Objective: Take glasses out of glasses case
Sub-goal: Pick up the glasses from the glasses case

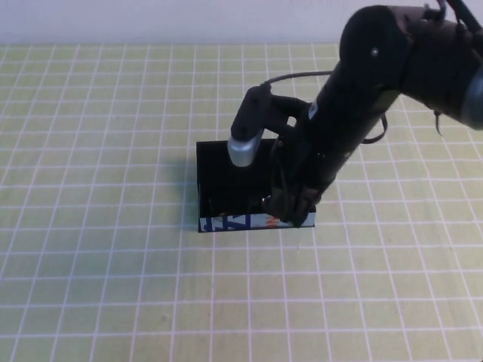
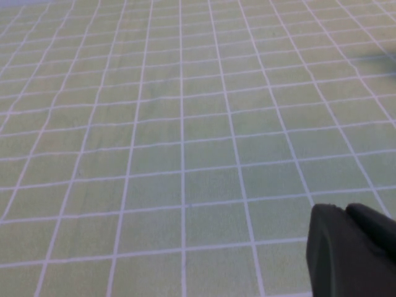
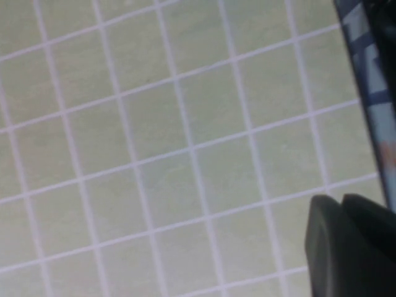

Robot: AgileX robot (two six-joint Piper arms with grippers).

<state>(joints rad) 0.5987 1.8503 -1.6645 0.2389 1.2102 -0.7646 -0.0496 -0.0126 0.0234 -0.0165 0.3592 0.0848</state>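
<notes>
The glasses case (image 1: 220, 167) is a black box in the middle of the mat, with its white printed front strip (image 1: 235, 222) facing me. My right gripper (image 1: 291, 208) is held above the case's right front corner. Its fingers look pressed together in the right wrist view (image 3: 341, 203), with nothing showing between them. The strip also shows in the right wrist view (image 3: 373, 86). The glasses are hidden in the black interior and behind the arm. My left gripper (image 2: 344, 211) is out of the high view. It hovers over bare mat with its fingers together.
The table is covered by a yellow-green mat (image 1: 106, 151) with a white grid. The right arm (image 1: 377, 75) slants in from the upper right and covers the case's right half.
</notes>
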